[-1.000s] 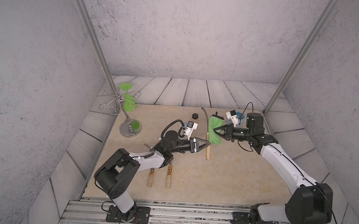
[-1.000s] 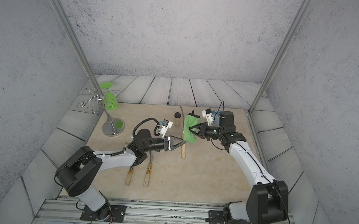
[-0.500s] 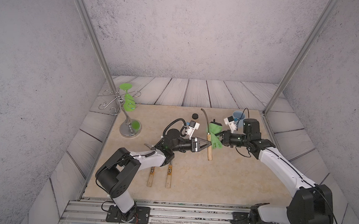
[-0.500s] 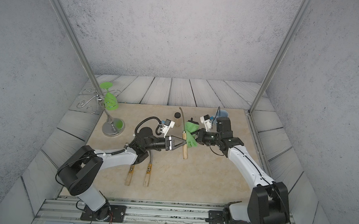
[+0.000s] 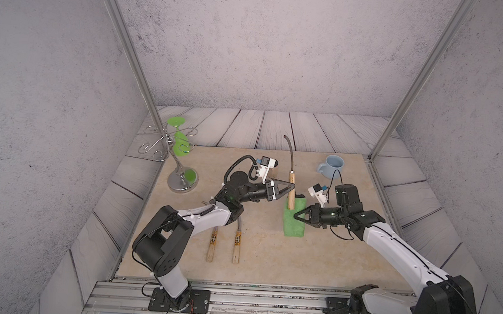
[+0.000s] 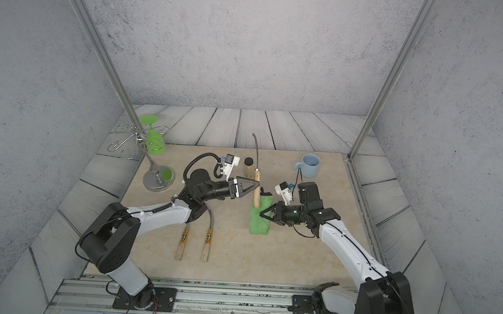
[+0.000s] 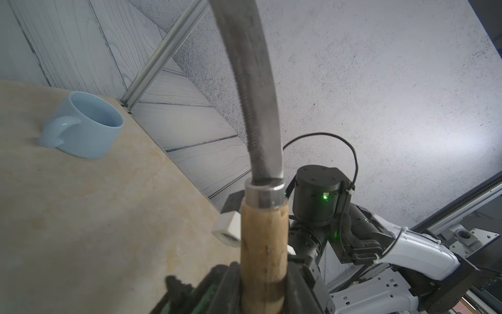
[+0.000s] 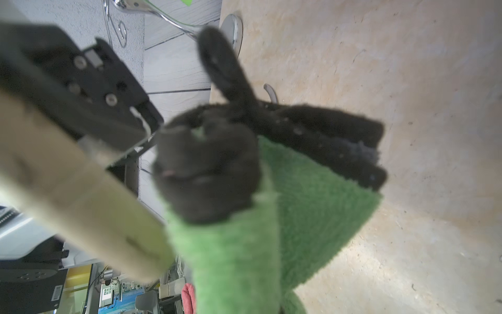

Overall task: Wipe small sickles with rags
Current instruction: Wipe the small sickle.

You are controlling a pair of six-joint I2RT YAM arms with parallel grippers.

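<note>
My left gripper (image 5: pixel 292 186) is shut on the pale wooden handle (image 7: pixel 263 244) of one small sickle (image 6: pixel 256 191). It holds the sickle upright, with the grey curved blade (image 7: pixel 255 95) pointing up. My right gripper (image 5: pixel 296 216) is shut on the green rag (image 5: pixel 294 224), which hangs against the handle's lower end (image 8: pixel 81 195). The rag (image 8: pixel 271 217) hides the right fingertips in the right wrist view. Two more small sickles (image 5: pixel 212 245) (image 5: pixel 236 246) with labelled handles lie on the table in front of the left arm, which partly covers their blades.
A chrome goblet rack (image 5: pixel 182 174) holding a green goblet (image 5: pixel 179 143) stands at the back left. A blue mug (image 5: pixel 332 167) sits at the back right and a small black-topped jar (image 6: pixel 248 166) behind the left wrist. Metal frame posts rise at both back corners.
My right gripper has slid the rag down from the top of the sickle handle to its lower end. The left gripper has lifted the sickle slightly and still holds it.
</note>
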